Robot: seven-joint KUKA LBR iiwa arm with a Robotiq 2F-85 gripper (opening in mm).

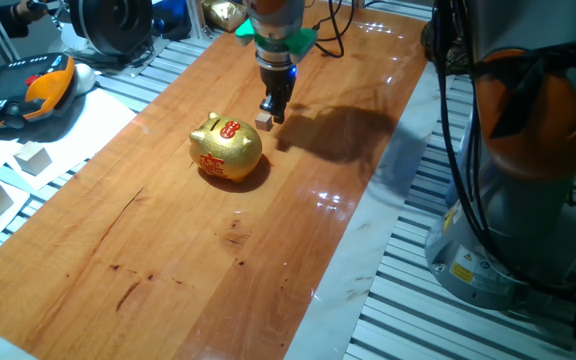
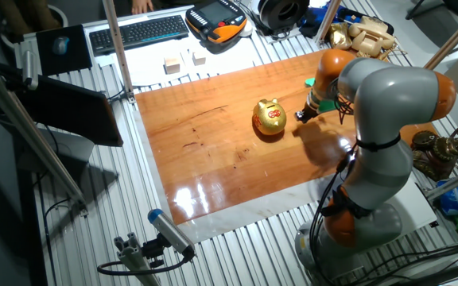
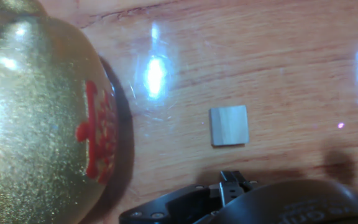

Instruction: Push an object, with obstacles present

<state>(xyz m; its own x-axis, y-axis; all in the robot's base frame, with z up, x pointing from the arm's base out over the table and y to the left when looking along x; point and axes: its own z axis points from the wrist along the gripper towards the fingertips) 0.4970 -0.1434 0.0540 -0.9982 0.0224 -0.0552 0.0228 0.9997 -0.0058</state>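
On your table [image 1: 168, 270], the gold piggy bank [image 1: 227, 148] stands mid-width toward the far end, its contents not visible. Just beyond it lies the tiny wooden cube [image 1: 263, 121], apart from the pig. Your gripper [image 1: 275, 108] sits beside the cube; its fingers are shut on nothing.

The scene was brightly but unevenly lit from overhead. White glare patches lay on the polished bench [image 1: 268, 250] in both fixed views, strongest near its edges. The arm threw a soft, dark shadow onto the wood beside the tool [image 1: 276, 108]. In the hand view the gold piggy bank [image 3: 42, 118] was blurred and sparkled with hot highlights, casting a narrow shadow, while the tiny wooden cube [image 3: 229, 125] looked soft, slightly out of focus.
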